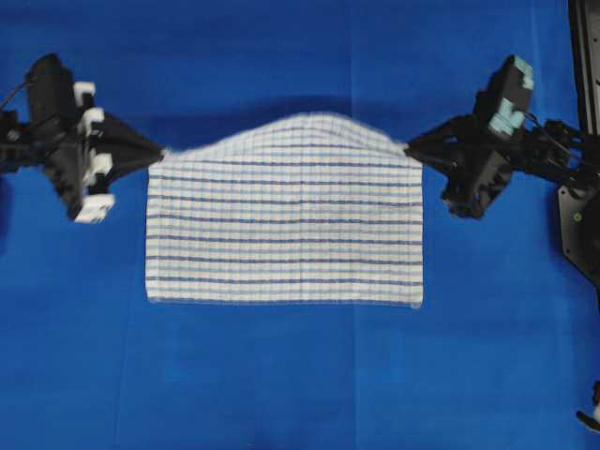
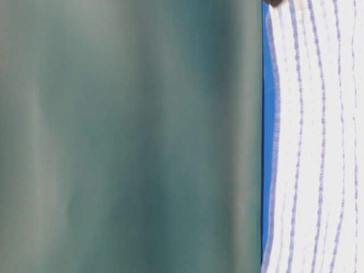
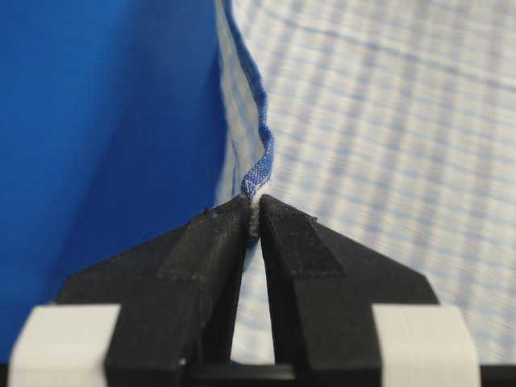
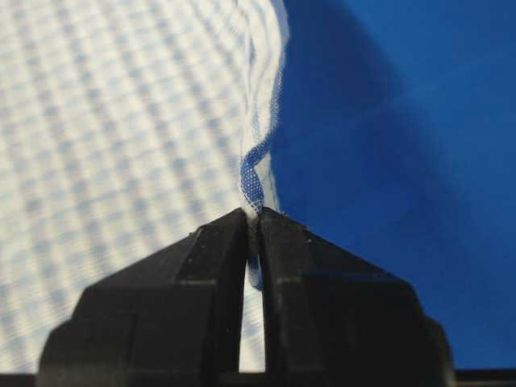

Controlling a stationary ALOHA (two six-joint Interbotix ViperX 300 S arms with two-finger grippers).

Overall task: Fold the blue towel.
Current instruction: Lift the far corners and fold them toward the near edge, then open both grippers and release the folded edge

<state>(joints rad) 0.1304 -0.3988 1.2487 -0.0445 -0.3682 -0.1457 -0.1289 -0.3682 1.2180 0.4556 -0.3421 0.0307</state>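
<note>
So the blue-striped white towel [image 1: 284, 225] sits mid-frame in the overhead view, its lower edge flat on the blue worktop [image 1: 281, 375] and its upper edge lifted into a hump. The main risk I see: each hand only has a tiny bit of corner hem, so a tug or uneven travel could pop a corner loose and the fold lands crooked. The sagging middle could also bunch up if the hands drift closer together. The left hand [image 1: 161, 153] is clamped nearly shut on the upper-left corner, and the right hand [image 1: 409, 146] is the same on the upper-right corner. The table-level view is mostly blocked by something blurry and greenish, probably too close to the lens, so no help there.
</note>
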